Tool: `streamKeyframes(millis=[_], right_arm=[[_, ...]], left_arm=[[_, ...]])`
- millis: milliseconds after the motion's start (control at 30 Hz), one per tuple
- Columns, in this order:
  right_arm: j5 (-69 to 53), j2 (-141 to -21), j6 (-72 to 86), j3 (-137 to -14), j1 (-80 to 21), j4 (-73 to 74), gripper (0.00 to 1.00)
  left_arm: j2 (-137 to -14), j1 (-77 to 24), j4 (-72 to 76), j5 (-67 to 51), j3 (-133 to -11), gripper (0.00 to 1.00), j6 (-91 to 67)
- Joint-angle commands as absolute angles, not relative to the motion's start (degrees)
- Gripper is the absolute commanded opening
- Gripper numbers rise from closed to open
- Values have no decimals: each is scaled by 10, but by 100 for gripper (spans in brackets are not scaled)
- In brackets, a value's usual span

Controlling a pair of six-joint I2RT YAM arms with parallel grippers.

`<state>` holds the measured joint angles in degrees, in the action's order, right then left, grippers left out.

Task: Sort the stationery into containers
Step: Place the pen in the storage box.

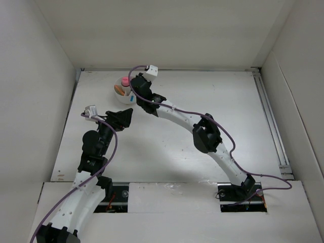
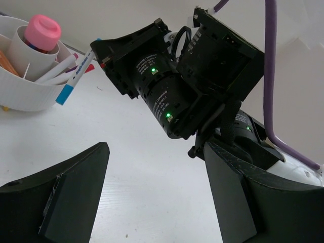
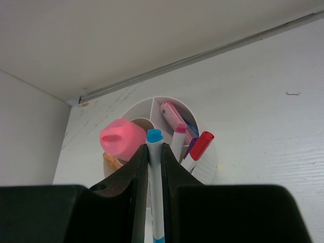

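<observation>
By the bowl (image 3: 206,169), right gripper (image 3: 155,150) clamping blue-capped pen (image 3: 154,137), print illegible

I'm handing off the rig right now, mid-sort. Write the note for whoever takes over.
Left gripper: open, empty, over the table short of the bowl.
Right gripper: shut on the blue-capped pen, held at the bowl's rim.
Bowl: far left part of the table. It holds the pink-topped item, red-capped pen, pink-capped pen and an orange piece.
Done: those pieces are in.
Left: drop the blue-capped pen in. I can't tell whether it is over a compartment. Then probably check for strays hidden behind the arms.
</observation>
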<state>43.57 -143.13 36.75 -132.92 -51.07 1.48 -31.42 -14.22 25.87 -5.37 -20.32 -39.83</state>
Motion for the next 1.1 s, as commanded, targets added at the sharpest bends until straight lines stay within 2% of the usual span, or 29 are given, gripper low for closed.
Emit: streamKeyframes(millis=[0, 1067], right_arm=[[470, -1426, 357, -1355, -515, -47, 0], [516, -1514, 309, -1427, -509, -152, 0]], left_arm=[[-312, -145, 280, -52, -213, 73, -390], [-330, -145, 287, -57, -213, 73, -390]])
